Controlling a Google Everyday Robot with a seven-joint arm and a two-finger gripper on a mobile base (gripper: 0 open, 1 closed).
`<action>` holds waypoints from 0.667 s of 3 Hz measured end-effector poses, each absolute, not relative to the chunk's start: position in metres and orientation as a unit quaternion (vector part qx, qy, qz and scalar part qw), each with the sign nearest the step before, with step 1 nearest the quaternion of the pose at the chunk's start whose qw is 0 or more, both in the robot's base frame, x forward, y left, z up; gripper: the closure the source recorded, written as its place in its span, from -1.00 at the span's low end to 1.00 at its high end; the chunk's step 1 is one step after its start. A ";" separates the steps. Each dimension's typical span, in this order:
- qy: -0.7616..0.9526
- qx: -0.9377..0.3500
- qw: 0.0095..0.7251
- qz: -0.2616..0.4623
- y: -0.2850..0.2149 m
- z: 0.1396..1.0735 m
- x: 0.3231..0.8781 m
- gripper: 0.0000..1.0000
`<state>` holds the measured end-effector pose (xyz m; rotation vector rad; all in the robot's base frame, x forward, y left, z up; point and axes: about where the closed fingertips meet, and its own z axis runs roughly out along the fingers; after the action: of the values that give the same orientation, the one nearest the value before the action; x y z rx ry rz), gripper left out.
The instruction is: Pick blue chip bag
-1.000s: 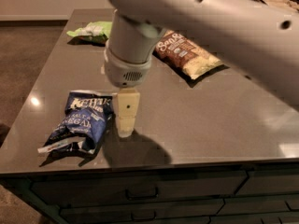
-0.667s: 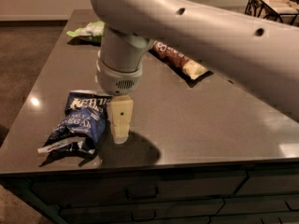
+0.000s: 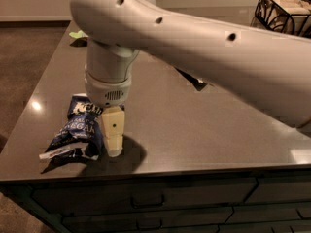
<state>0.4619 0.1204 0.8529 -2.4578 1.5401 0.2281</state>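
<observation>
The blue chip bag (image 3: 74, 134) lies crumpled on the dark countertop (image 3: 194, 130) near its front left corner, white lettering facing up. My gripper (image 3: 113, 147) points straight down and stands right beside the bag's right edge, its tip at or just above the counter. My large white arm (image 3: 204, 47) crosses the view from the right and hides much of the counter behind it.
A light green bag (image 3: 77, 34) peeks out at the far left edge behind my arm. A dark corner of another bag (image 3: 194, 80) shows under the arm. A black wire basket (image 3: 284, 11) stands at the back right. Drawers (image 3: 160, 203) run below the counter's front edge.
My gripper has moved left, closer to the blue bag, and slightly lower. My arm now covers the brown bag and most of the green bag. The blue bag has not moved.
</observation>
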 end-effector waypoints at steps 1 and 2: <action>0.522 -0.842 0.105 0.086 0.127 0.847 0.458 -0.67; 0.518 -0.844 0.101 0.094 0.130 0.846 0.453 -0.19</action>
<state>0.4531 0.1305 0.8462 -2.4940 1.5287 0.2781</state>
